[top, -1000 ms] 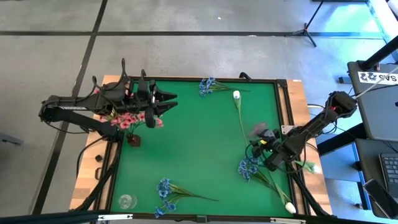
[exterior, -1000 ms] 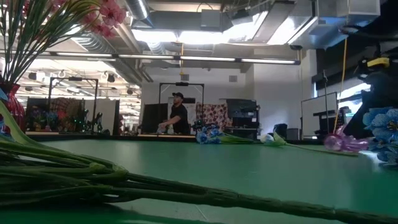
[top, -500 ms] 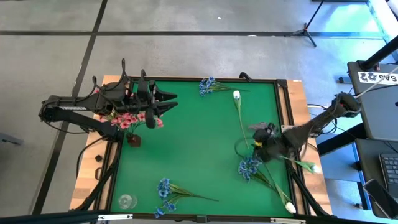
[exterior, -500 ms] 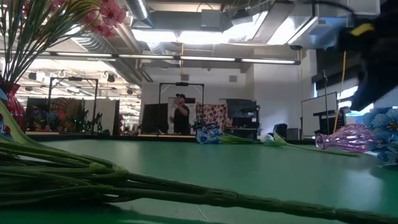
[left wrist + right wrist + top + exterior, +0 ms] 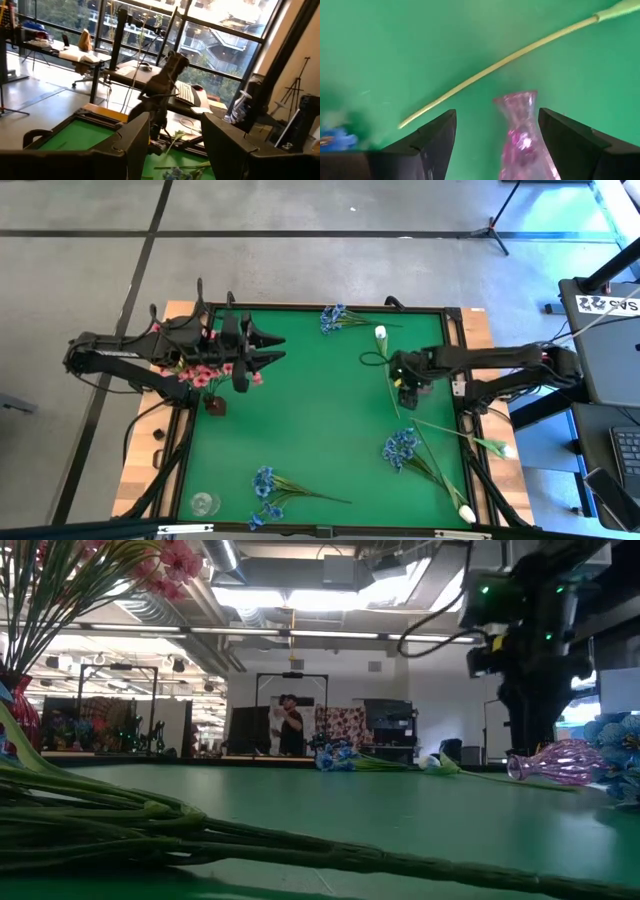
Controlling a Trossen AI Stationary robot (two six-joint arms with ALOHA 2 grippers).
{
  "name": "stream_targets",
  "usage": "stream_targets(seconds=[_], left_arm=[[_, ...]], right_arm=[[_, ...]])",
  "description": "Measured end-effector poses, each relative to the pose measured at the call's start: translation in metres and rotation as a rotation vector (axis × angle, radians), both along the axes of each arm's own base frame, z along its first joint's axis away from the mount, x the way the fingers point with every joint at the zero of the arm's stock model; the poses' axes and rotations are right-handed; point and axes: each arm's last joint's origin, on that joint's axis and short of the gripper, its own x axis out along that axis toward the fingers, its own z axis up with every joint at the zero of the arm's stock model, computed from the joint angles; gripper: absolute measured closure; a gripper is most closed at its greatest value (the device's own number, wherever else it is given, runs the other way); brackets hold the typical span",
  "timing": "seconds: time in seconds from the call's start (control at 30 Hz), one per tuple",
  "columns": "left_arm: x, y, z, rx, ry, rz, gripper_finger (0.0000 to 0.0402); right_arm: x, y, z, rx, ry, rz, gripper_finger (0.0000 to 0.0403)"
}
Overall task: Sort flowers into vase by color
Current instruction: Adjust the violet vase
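Right claw (image 5: 400, 377) has swung from the blue sprig (image 5: 401, 448) to above the pink vase (image 5: 525, 135) lying on the green surface (image 5: 320, 420); jaws spread, empty. Vase needs righting first. Left claw (image 5: 262, 348) released, waits over pink flowers (image 5: 205, 372).

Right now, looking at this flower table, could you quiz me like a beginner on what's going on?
1. True or false: the pink vase lies on its side between the open fingers of the right gripper.
2. Which colour are the flowers already in the vase near the left gripper? A) blue B) pink C) white
3. Fill in: the green stem beyond the pink vase lies flat on the ____ table.

Key: 1 true; 2 B; 3 green.
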Motion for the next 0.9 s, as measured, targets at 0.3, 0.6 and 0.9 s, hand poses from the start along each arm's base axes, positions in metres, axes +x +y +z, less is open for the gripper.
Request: stream_targets(seconds=[0.3, 0.6, 0.9], left_arm=[[0.004, -0.008, -0.003, 0.002, 0.020, -0.036, 0.0227], [0.004, -0.008, -0.004, 0.002, 0.021, -0.035, 0.0227], [0.004, -0.005, -0.003, 0.002, 0.021, -0.016, 0.0227]], right_arm=[[0.012, -0.008, -0.033, 0.037, 0.174, 0.066, 0.0123], [0.018, -0.010, -0.047, 0.021, 0.238, 0.100, 0.0211], [0.038, -0.017, 0.000, -0.072, 0.070, 0.025, 0.0292]])
